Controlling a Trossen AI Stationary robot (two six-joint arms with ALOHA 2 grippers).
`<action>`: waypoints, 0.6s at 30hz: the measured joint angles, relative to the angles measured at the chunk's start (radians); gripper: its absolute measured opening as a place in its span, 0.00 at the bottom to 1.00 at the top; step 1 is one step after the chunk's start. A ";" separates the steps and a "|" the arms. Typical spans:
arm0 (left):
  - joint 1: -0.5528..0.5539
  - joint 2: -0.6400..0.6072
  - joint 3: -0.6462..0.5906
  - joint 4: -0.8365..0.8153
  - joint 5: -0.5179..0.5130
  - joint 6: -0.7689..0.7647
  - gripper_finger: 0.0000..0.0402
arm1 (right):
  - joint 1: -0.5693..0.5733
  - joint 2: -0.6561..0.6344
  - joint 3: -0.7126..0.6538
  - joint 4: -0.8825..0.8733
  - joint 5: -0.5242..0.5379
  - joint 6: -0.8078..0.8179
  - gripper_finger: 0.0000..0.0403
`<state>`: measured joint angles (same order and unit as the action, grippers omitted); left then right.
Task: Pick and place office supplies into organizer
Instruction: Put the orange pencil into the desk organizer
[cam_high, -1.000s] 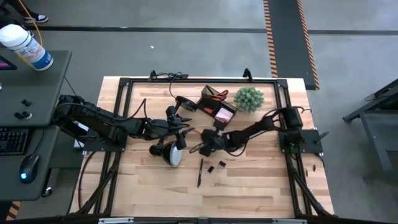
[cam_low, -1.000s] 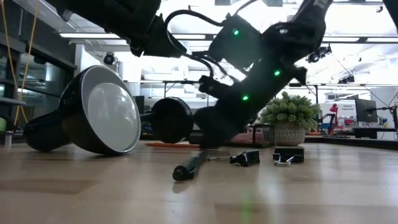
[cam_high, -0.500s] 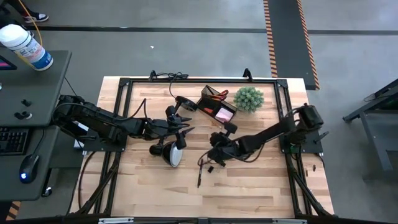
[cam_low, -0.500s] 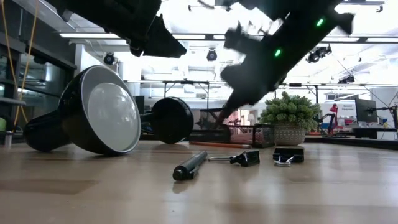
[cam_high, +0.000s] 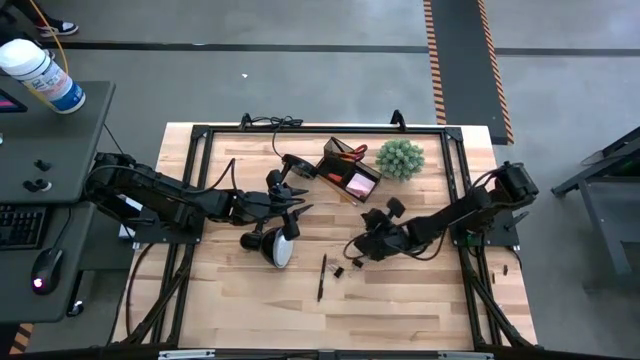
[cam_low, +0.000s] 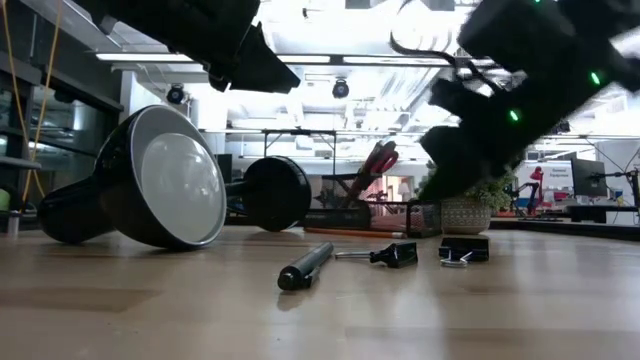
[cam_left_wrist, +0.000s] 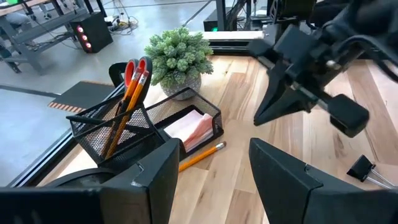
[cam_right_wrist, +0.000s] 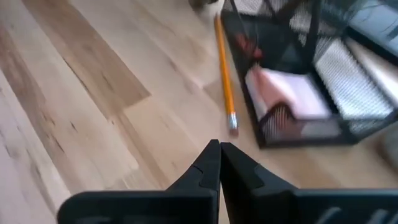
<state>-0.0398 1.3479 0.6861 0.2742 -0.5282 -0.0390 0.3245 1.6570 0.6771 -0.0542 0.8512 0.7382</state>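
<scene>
The organizer (cam_high: 347, 172), a black mesh caddy, stands at the table's far middle. In it are orange-handled scissors (cam_left_wrist: 134, 67), pencils (cam_left_wrist: 124, 112) and a pink sticky-note pad (cam_left_wrist: 189, 127). One pencil (cam_left_wrist: 202, 155) lies on the wood beside it. A black pen (cam_high: 322, 277) and two binder clips (cam_high: 338, 271) (cam_high: 355, 264) lie nearer the front. My right gripper (cam_high: 352, 244) hovers shut and empty above the wood, right of the clips. My left gripper (cam_high: 298, 203) hangs open and empty left of the organizer.
A black desk lamp lies tipped over, its head (cam_high: 276, 246) on the wood left of the pen and its base (cam_high: 297, 166) by the organizer. A green plant ball (cam_high: 400, 158) stands right of the organizer. Bare wood lies along the near edge.
My right gripper has risen off the table near the pen and drawn back toward the table's right edge, rolling as it went. The pen and clips lie where they were. My left arm has kept still.
</scene>
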 joint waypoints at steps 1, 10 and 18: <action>0.000 0.000 0.000 0.000 0.000 0.000 0.46 | -0.001 -0.001 -0.042 0.082 -0.010 -0.002 0.00; 0.000 0.000 0.000 0.009 0.000 0.000 0.46 | -0.011 -0.001 -0.323 0.626 -0.032 -0.087 0.13; 0.000 0.000 0.000 0.023 0.000 0.000 0.46 | -0.050 0.014 -0.351 0.685 -0.067 -0.183 0.29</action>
<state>-0.0398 1.3479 0.6861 0.2970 -0.5285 -0.0388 0.2749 1.6714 0.3262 0.6310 0.7846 0.5553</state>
